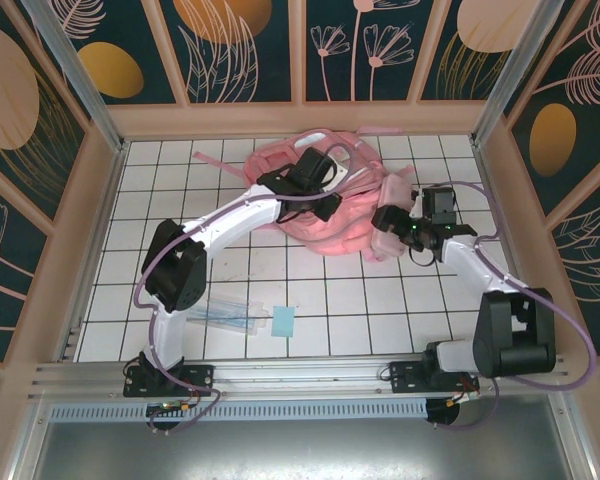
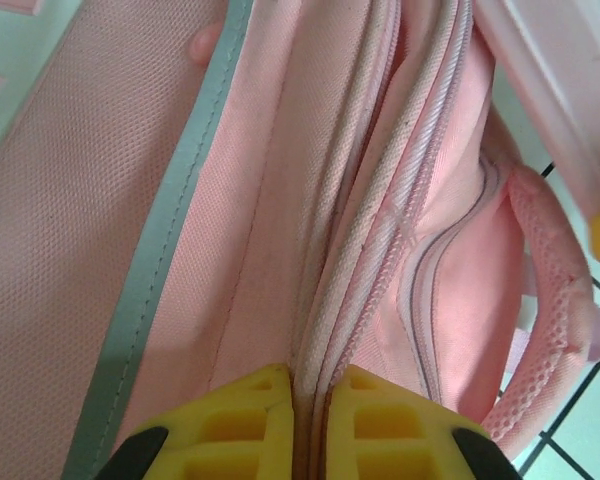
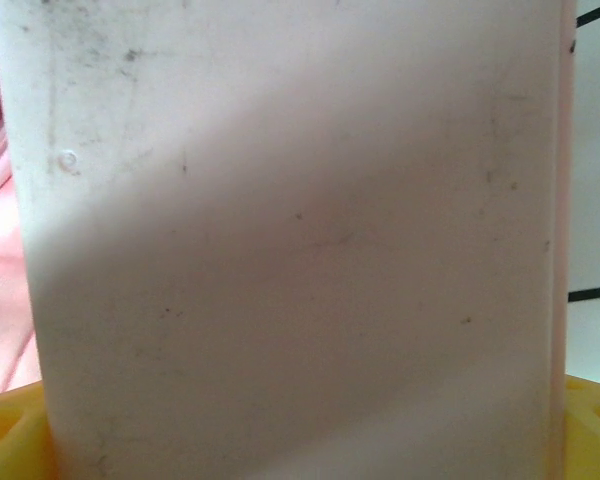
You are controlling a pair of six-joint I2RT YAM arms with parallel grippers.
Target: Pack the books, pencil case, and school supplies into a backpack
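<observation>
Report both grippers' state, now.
Left gripper: closed, pinching the backpack at its zipper edge.
Right gripper: holding the pencil case across its width.

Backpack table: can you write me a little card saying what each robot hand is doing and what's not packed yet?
left hand: pinched shut on the zipper edge of the backpack
right hand: holding the pencil case, at the backpack's right side
backpack place: far part of the table
not packed: clear packet and blue pad, lying side by side near the left arm's base
</observation>
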